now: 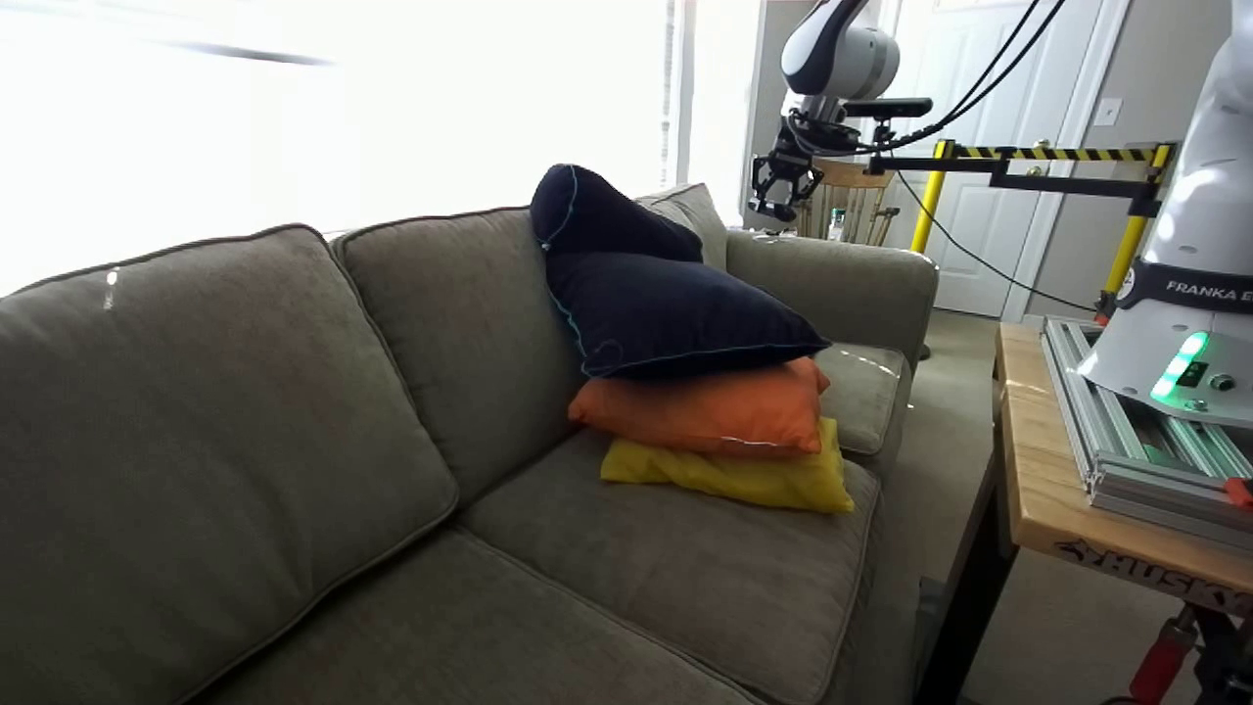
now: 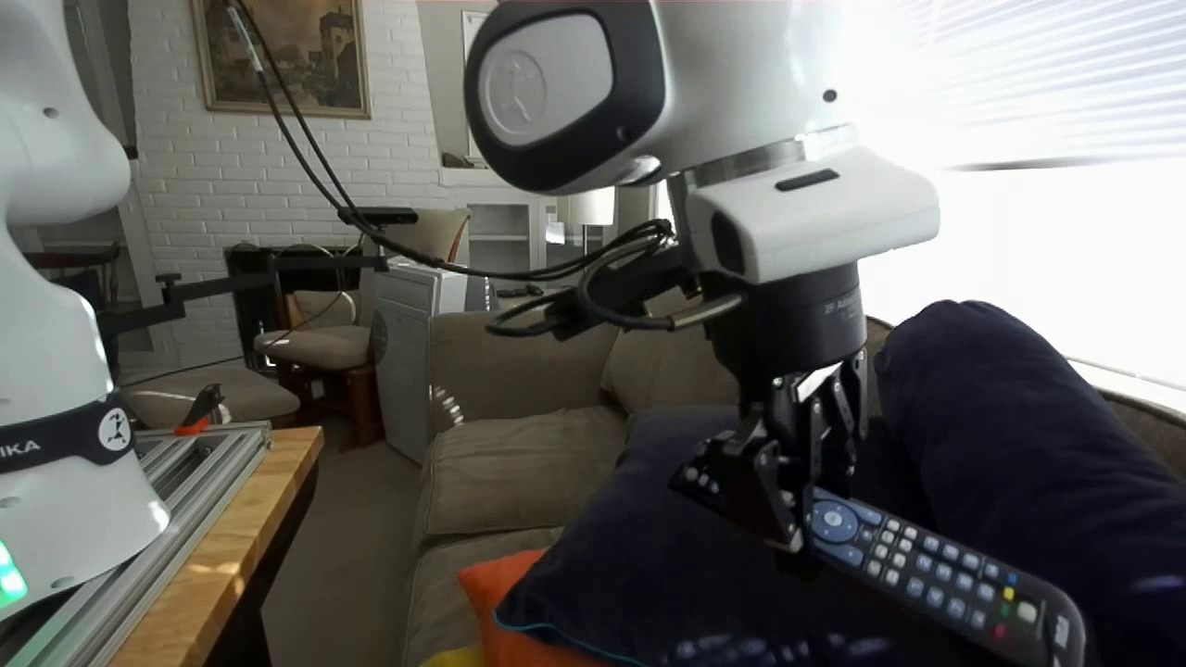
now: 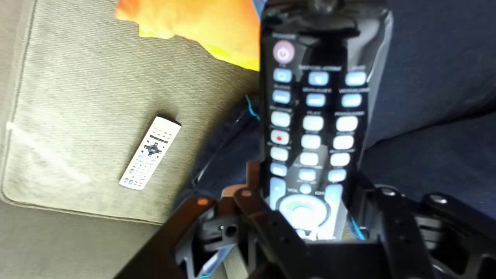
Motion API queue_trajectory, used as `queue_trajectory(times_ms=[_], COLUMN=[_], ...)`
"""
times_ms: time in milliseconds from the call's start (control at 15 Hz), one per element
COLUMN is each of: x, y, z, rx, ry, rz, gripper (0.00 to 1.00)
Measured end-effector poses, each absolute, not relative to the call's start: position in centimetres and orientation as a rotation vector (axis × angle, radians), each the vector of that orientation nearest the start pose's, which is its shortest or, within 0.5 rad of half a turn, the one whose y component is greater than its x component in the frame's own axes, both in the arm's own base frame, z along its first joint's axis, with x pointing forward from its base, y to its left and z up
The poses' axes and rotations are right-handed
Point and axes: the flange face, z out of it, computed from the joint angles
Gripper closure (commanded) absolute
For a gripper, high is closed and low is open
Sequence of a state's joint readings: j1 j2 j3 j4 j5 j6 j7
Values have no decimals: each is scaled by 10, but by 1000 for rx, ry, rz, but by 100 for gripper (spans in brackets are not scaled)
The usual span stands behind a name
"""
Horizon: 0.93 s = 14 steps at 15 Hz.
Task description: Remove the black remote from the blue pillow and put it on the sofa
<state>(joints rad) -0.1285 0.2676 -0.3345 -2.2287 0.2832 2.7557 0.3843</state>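
The black remote (image 2: 936, 574) is held between the fingers of my gripper (image 2: 808, 519), tilted and raised above the blue pillow (image 2: 649, 556). In the wrist view, the remote (image 3: 312, 128) fills the middle, its keys facing the camera, with a finger of the gripper (image 3: 306, 182) at each side. In an exterior view, my gripper (image 1: 781, 201) is beyond the blue pillow (image 1: 675, 308), near the sofa's far arm; the remote is hard to make out there. The grey-green sofa (image 1: 323, 411) bears the pillows. Its seat (image 3: 77, 97) also shows in the wrist view.
A white remote (image 3: 150, 153) lies on the sofa seat in the wrist view. An orange pillow (image 1: 705, 406) and a yellow pillow (image 1: 734, 480) are stacked under the blue one. The sofa arm (image 1: 832, 274) and a wooden table (image 1: 1038, 441) with the robot base stand nearby.
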Motion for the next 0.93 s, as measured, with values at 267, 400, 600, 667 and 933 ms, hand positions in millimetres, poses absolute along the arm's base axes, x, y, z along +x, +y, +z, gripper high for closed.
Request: queue_trajectory(times_ms=[267,400,600,667,933], x=[469,453,436,431,413], y=[-293,-304,-314,-317,-335], z=[273,266,256,252,230], rx=[-2599,-2563,-2530,-2526,-2521], ry=[1720,1794,1859,1875,1945], rz=[-428,-421,-407,-413,-436], gripper=[72,72,72,72,72])
